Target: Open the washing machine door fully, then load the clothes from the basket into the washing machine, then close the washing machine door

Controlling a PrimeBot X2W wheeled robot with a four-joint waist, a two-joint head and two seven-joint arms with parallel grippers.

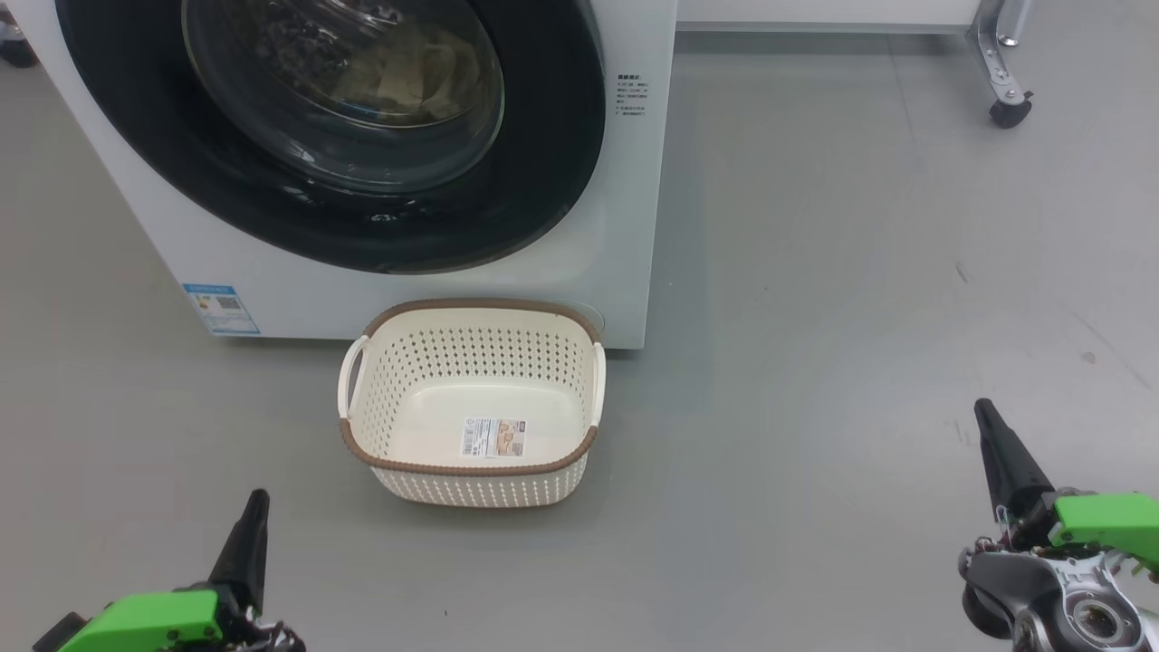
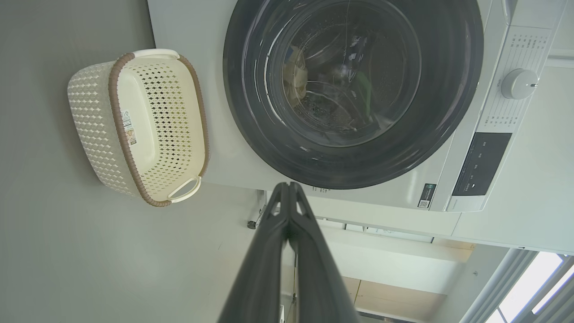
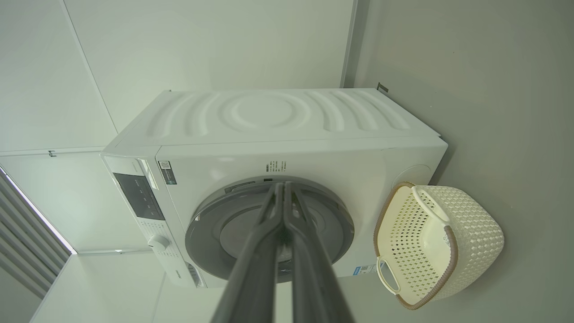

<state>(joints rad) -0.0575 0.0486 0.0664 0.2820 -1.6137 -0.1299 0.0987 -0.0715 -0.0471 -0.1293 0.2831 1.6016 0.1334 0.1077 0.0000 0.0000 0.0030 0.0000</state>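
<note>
The washing machine [image 1: 625,226] stands white ahead of me, its door [image 1: 552,181] shut flat against the front. Behind the glass bowl lie pale yellow clothes [image 1: 407,77], also visible as clothes [image 2: 296,76] in the left wrist view. The cream basket [image 1: 471,312] sits on the floor against the machine's base, its bare bottom showing a label sticker. My left gripper [image 1: 258,498] is shut at the lower left, apart from the basket. My right gripper [image 1: 982,412] is shut at the lower right, holding nothing. Each wrist view has its own fingers [image 2: 273,251] [image 3: 260,260] pressed together, pointing at the door.
Grey floor spreads wide to the right of the machine. A metal frame leg on a caster [image 1: 1007,109] stands at the far right. The control knob [image 2: 518,83] and dark panel [image 2: 482,163] sit above the door. A blue label [image 1: 220,308] marks the machine's lower front.
</note>
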